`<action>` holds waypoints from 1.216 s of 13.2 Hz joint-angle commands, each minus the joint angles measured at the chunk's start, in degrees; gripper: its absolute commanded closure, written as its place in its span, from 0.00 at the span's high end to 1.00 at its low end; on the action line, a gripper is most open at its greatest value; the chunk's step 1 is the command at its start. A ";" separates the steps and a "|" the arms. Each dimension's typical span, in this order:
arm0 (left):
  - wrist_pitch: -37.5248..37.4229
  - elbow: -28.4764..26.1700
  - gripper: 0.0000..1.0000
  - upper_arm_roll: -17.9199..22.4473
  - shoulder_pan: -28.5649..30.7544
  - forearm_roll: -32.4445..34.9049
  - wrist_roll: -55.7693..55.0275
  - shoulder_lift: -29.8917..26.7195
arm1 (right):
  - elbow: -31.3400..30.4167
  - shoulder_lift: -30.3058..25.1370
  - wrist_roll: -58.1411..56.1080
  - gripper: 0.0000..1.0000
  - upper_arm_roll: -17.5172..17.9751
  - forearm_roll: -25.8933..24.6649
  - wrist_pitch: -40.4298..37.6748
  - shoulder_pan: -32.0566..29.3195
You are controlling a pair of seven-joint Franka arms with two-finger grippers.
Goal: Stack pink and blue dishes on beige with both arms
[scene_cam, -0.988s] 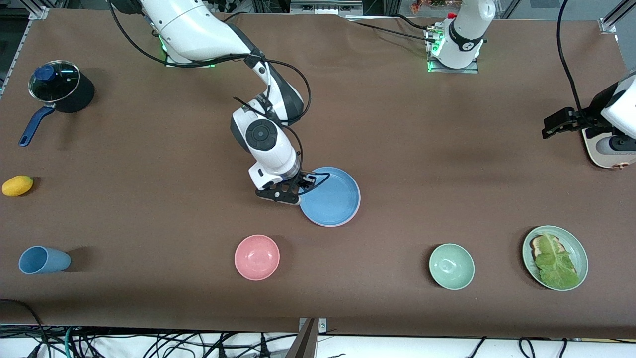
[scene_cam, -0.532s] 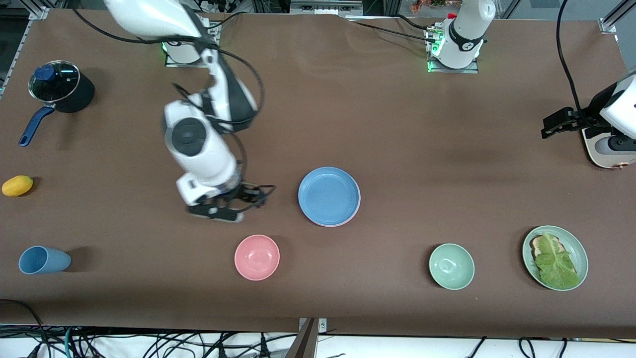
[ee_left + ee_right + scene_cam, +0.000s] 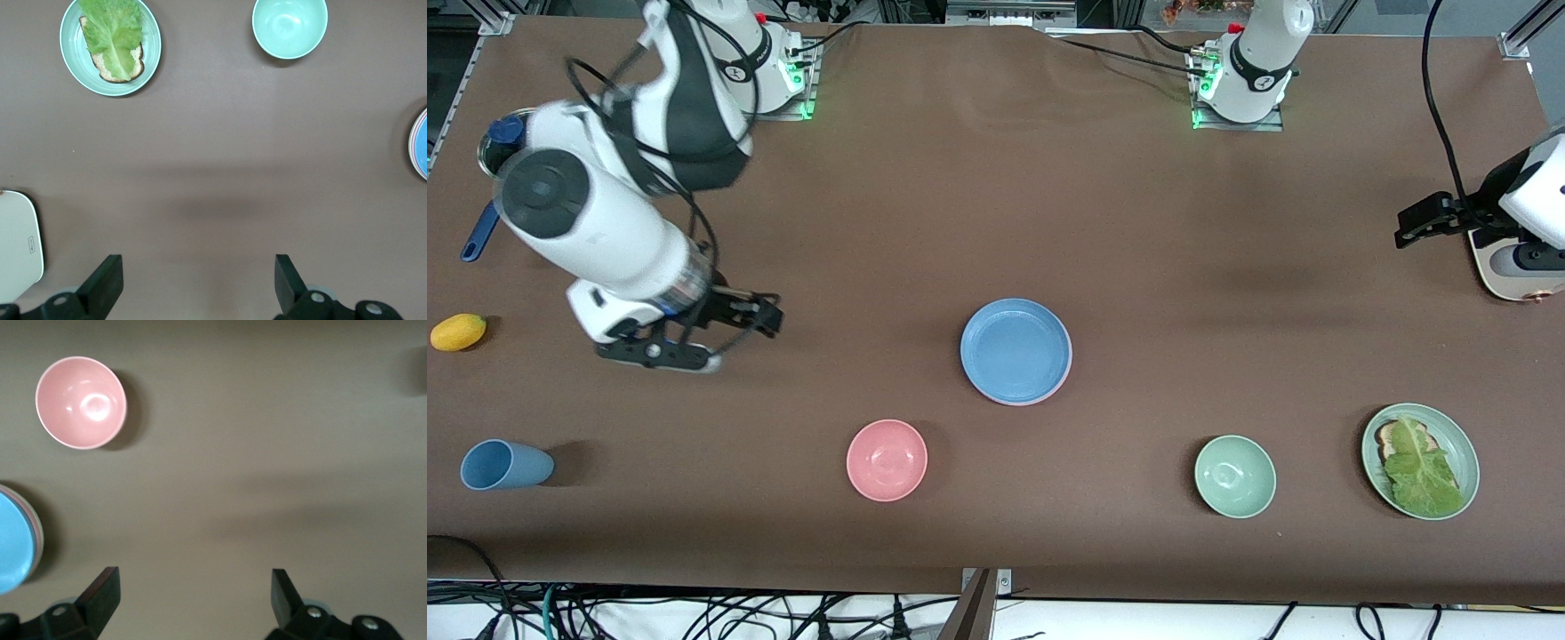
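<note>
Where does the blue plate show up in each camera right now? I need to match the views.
Front view: blue plate at the table's middle, on top of a stack.
Left wrist view: only a sliver at the picture's edge.
Right wrist view: partly cut off at the edge, a pink rim under it.
Shared landmarks: pink bowl links front and right wrist; green bowl links front and left wrist.

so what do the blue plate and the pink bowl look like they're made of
Blue plate: probably matte plastic or melamine, given its flat even colour and soft sheen. Pink bowl: glossier, with a bright highlight inside, so glazed ceramic or smooth plastic; the look leaves it open.
</note>
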 commanded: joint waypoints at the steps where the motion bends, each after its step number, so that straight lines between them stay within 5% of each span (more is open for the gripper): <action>1: -1.02 1.67 1.00 0.35 -0.24 -1.64 1.15 0.68 | -2.36 -5.13 -5.70 1.00 -1.26 0.39 -4.08 -2.26; 5: -1.02 1.67 1.00 0.35 -0.24 -1.64 1.15 0.68 | -2.89 -10.66 -10.29 1.00 2.61 0.04 -11.46 -10.88; 8: -1.02 1.67 1.00 0.35 -0.24 -1.64 1.15 0.68 | -4.92 -15.07 -14.13 1.00 10.59 -0.66 -12.36 -20.62; 16: -1.02 1.67 1.00 0.35 -0.32 -1.64 1.06 0.68 | -3.60 -15.51 -14.68 1.00 10.79 -3.03 -15.43 -20.74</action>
